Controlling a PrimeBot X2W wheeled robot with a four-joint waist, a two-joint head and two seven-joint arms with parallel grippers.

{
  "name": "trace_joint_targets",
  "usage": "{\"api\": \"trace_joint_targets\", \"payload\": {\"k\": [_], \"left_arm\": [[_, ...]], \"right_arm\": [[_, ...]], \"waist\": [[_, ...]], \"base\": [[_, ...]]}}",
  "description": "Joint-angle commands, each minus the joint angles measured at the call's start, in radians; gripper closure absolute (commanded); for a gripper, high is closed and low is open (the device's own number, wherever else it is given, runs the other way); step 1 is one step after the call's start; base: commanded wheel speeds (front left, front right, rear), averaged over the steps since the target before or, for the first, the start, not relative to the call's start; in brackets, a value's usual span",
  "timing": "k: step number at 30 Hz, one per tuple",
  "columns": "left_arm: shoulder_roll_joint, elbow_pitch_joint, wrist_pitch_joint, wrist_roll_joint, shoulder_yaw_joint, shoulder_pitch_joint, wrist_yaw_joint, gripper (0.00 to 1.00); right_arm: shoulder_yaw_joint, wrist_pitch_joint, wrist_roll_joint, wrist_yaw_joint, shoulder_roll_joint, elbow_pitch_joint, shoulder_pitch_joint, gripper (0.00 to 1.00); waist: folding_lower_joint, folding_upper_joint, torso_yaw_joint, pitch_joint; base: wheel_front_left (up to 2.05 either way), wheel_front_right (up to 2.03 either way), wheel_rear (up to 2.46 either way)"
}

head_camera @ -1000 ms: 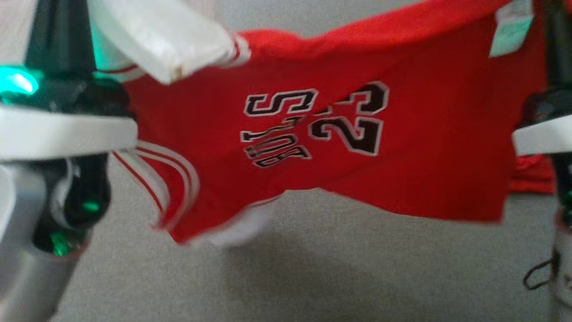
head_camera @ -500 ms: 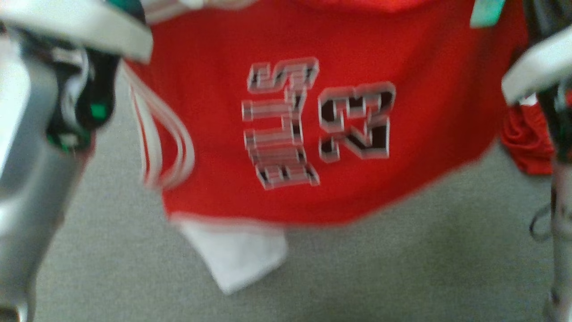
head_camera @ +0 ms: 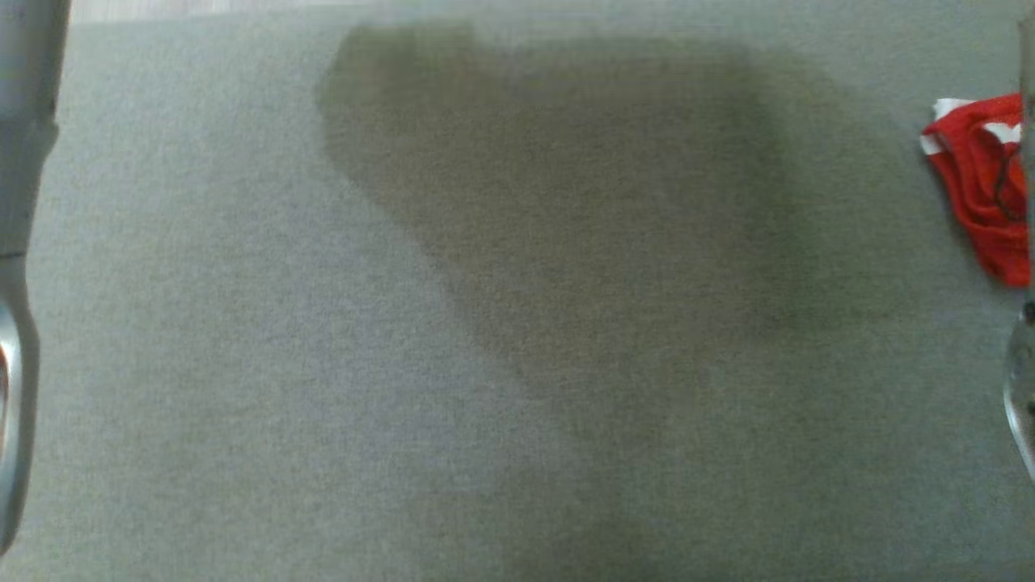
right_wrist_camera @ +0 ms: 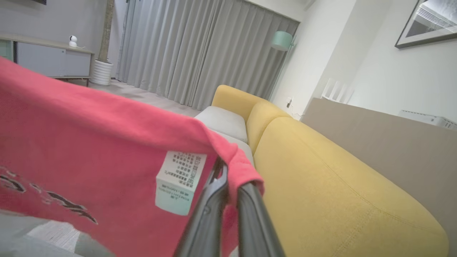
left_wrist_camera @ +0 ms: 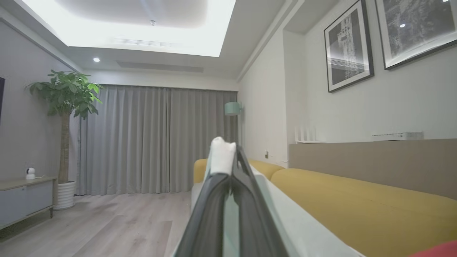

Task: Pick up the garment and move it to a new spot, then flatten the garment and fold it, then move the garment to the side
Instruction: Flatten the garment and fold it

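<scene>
The garment (right_wrist_camera: pixel 89 142) is a red jersey with dark lettering and a pale label (right_wrist_camera: pixel 180 182). It hangs stretched out to the left in the right wrist view. My right gripper (right_wrist_camera: pixel 231 180) is shut on its upper edge, and red cloth folds over the fingertips. My left gripper (left_wrist_camera: pixel 224 159) is shut on a white bit of the garment's fabric (left_wrist_camera: pixel 222 155), held up in the air. A red corner (left_wrist_camera: pixel 441 250) shows at the bottom right of the left wrist view. In the head view, a wide dark shadow (head_camera: pixel 582 202) lies on the grey seat (head_camera: pixel 202 323).
A crumpled red and white cloth (head_camera: pixel 978 186) lies at the seat's right edge. Pale forearms stand at the left edge (head_camera: pixel 16 242) and right edge (head_camera: pixel 1020 388). A yellow sofa back (right_wrist_camera: pixel 321 171) runs along one side. Beyond are wood floor (left_wrist_camera: pixel 107 221), curtains and a potted plant (left_wrist_camera: pixel 66 96).
The jersey, spread between both arms, has moved out of the top of the head view, leaving its shadow on the seat. The head view has also shifted.
</scene>
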Motion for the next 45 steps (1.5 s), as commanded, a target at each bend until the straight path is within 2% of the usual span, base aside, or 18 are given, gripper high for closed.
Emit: {"api": "trace_joint_targets", "payload": {"k": [1, 5, 11, 15, 21, 26, 30, 37, 43, 45], "left_arm": [[0.033, -0.007, -0.006, 0.005, 0.023, -0.040, -0.004, 1.00], [0.005, 0.055, -0.041, -0.017, 0.029, -0.038, -0.024, 1.00], [-0.015, 0.091, -0.091, -0.052, 0.024, 0.053, -0.069, 1.00], [-0.015, 0.067, -0.129, -0.078, 0.027, 0.140, -0.098, 1.00], [0.008, -0.042, -0.188, -0.133, 0.068, 0.309, -0.098, 1.00], [0.042, -0.230, -0.215, -0.180, 0.119, 0.514, -0.060, 1.00], [0.066, -0.414, -0.231, -0.187, 0.142, 0.724, -0.003, 1.00], [0.097, -0.685, -0.239, -0.184, 0.157, 1.066, 0.101, 1.00], [0.120, -0.814, -0.223, -0.166, 0.111, 1.272, 0.164, 1.00], [0.124, -0.828, -0.218, -0.161, 0.099, 1.301, 0.174, 1.00]], "right_arm": [[0.005, -0.011, -0.009, -0.001, 0.025, -0.015, -0.036, 1.00], [0.021, -0.057, -0.047, -0.001, 0.033, 0.080, -0.066, 1.00], [0.017, -0.138, -0.061, -0.001, 0.059, 0.181, -0.023, 1.00], [0.001, -0.202, -0.052, -0.001, 0.075, 0.217, 0.029, 1.00], [-0.032, -0.294, -0.024, -0.001, 0.097, 0.199, 0.122, 1.00], [-0.071, -0.350, -0.008, -0.001, 0.123, 0.113, 0.255, 1.00], [-0.099, -0.352, 0.001, -0.001, 0.140, 0.000, 0.407, 1.00], [-0.114, -0.281, 0.032, -0.001, 0.152, -0.284, 0.721, 1.00], [-0.129, -0.188, 0.098, -0.001, 0.153, -0.513, 0.990, 1.00], [-0.135, -0.172, 0.104, -0.001, 0.153, -0.545, 1.031, 1.00]], "waist": [[-0.0001, 0.0000, 0.011, 0.023], [-0.0001, 0.0000, 0.031, 0.102], [-0.0001, 0.0000, 0.045, 0.207], [-0.0001, 0.0000, 0.048, 0.244], [-0.0001, 0.0000, 0.040, 0.258], [-0.0001, 0.0000, 0.031, 0.235], [-0.0001, 0.0000, 0.033, 0.195], [-0.0001, 0.0000, 0.040, 0.094], [-0.0001, 0.0000, 0.054, -0.021], [-0.0001, 0.0000, 0.056, -0.042]], "base": [[0.00, 0.00, 0.00], [0.00, 0.00, 0.00], [0.00, 0.00, 0.00], [0.00, 0.00, 0.00], [0.00, 0.00, 0.00], [0.00, 0.00, 0.00], [0.00, 0.00, 0.00], [0.00, 0.00, 0.00], [0.00, 0.00, 0.00], [0.00, 0.00, 0.00]]}}
